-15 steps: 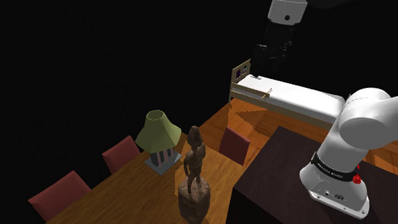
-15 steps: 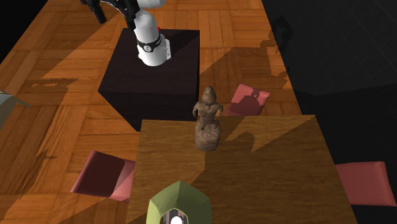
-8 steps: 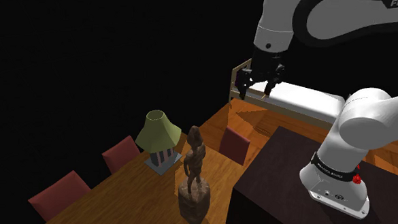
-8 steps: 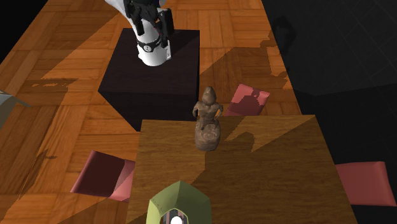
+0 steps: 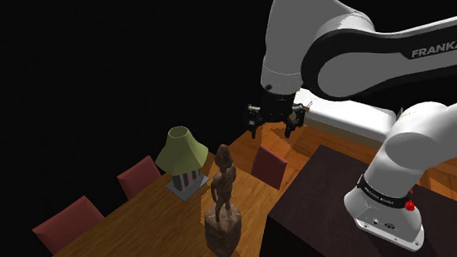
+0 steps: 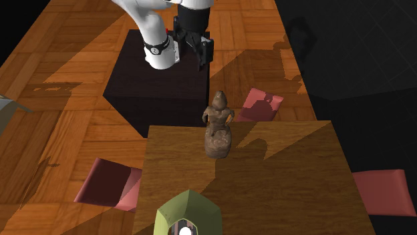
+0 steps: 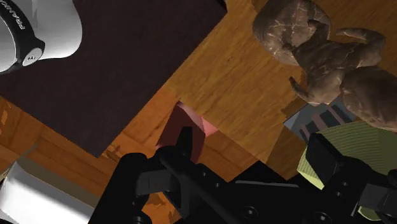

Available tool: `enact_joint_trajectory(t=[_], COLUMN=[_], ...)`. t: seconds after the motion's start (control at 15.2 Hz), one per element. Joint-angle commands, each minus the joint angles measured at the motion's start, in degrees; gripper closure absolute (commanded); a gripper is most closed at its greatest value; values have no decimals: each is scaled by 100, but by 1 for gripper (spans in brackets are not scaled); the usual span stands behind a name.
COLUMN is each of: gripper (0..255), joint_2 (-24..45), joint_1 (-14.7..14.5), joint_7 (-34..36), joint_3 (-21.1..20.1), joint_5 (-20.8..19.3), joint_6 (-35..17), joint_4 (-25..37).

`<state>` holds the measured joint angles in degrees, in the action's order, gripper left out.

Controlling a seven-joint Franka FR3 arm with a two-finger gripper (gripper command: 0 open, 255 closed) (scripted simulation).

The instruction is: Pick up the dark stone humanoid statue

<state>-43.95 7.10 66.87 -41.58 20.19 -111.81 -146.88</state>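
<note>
— What stands around the brown humanoid statue (image 5: 222,198)?
— It's upright on the wooden table (image 5: 149,223), with a green-shaded lamp (image 5: 181,149) just beside it. Red chairs (image 5: 269,166) line the table and the dark stand (image 5: 326,190) is at its end.
— And the gripper (image 5: 272,131)?
— Its fingers are spread and hold nothing, up in the air and well apart from the statue.

Green lamp shade (image 7: 359,137) partly hidden behind the fingers (image 7: 326,159) in the wrist view
</note>
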Motion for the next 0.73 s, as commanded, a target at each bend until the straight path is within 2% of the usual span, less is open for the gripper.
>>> enact_joint_trajectory(t=[0.0, 0.2, 0.4, 0.53, 0.66], gripper=[0, 0, 0, 0, 0], joint_2=[363, 951, 1595, 2036, 2355], joint_1=[278, 871, 1740, 2585, 3821], joint_7=[665, 1628, 2653, 3378, 4050], joint_3=[-539, -1396, -2442, -3366, -4641], joint_5=[70, 8, -250, -537, -802], joint_6=[-244, -538, -803, -949, -1039], joint_4=[181, 574, 1047, 1403, 1797])
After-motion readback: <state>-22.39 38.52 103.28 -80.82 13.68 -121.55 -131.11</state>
